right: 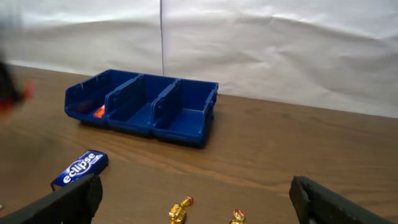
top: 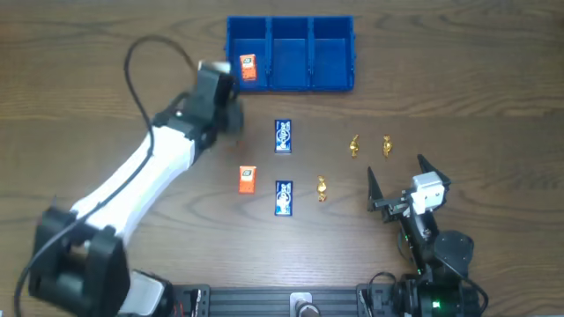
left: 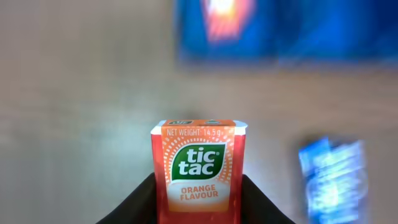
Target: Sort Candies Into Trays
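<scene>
**A:** From above, where did the candies lie?

**B:** The blue tray (top: 291, 86) stood at the far side of the table (top: 493, 88), with one orange box (top: 248, 70) in its left compartment. A second orange box (top: 248, 180) lay on the wood. Just right of it was a blue pack (top: 283, 198), and another blue pack (top: 283, 136) lay farther up. Three gold candies (top: 322, 188) (top: 353, 146) (top: 386, 145) were scattered to the right.

**A:** And the arms?

**B:** The left gripper (top: 227, 101) was raised near the tray's left end. The right gripper (top: 398, 180) was held up near its base, fingers spread wide, nothing between them.

**A:** What did the left wrist camera add?

**B:** Its gripper (left: 199, 202) was clamped on a held orange box (left: 199, 168), upright, one dark finger (left: 134, 208) against each side. The tray (left: 311, 37) was a blur ahead, with an orange patch (left: 227, 15) in it. A blue pack (left: 333, 177) lay off to one side on the table (left: 74, 124).

**A:** The right wrist camera?

**B:** Its own gripper (right: 199, 208) had its fingers far apart and held nothing. Two gold candies (right: 178, 211) (right: 237, 216) lay just ahead of them, a blue pack (right: 79, 168) lay near one finger (right: 62, 202), and the tray (right: 186, 124) stood beyond. Something orange (right: 97, 112) showed in the end compartment farthest from that camera; the other two looked bare.
</scene>
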Available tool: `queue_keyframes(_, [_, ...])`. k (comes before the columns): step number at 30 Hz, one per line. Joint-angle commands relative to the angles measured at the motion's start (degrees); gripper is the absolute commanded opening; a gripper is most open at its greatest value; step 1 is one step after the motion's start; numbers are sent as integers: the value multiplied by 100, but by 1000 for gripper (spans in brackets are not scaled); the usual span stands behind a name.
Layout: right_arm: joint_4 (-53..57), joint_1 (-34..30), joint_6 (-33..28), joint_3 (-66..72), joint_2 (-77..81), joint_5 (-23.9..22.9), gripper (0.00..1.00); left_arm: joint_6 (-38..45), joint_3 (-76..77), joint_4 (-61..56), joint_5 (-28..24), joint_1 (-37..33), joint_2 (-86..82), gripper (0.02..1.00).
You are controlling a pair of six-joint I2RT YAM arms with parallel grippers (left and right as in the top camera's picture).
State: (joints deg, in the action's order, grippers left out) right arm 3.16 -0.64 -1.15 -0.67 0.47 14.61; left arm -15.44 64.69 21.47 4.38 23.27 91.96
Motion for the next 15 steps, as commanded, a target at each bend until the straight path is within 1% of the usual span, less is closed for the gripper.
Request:
queue_keyframes(1, [11,22,-83,22,-31,4,998,26,2400,463,691,177,619,264])
queue_keyframes(3, [11,22,-83,22,-31,4,998,13,3674,988,785,164,1694,270])
queue_keyframes(6, [11,22,-83,22,-31,4,998,-262,4568,1322,678,111,2741,279])
queue_keyframes(9, [11,22,-83,22,-31,2,998,-476,4642,1305,345,-57,3261,286])
queue_keyframes(15, [11,22,-83,22,-31,4,998,-474,4642,1305,304,-254,3432,288])
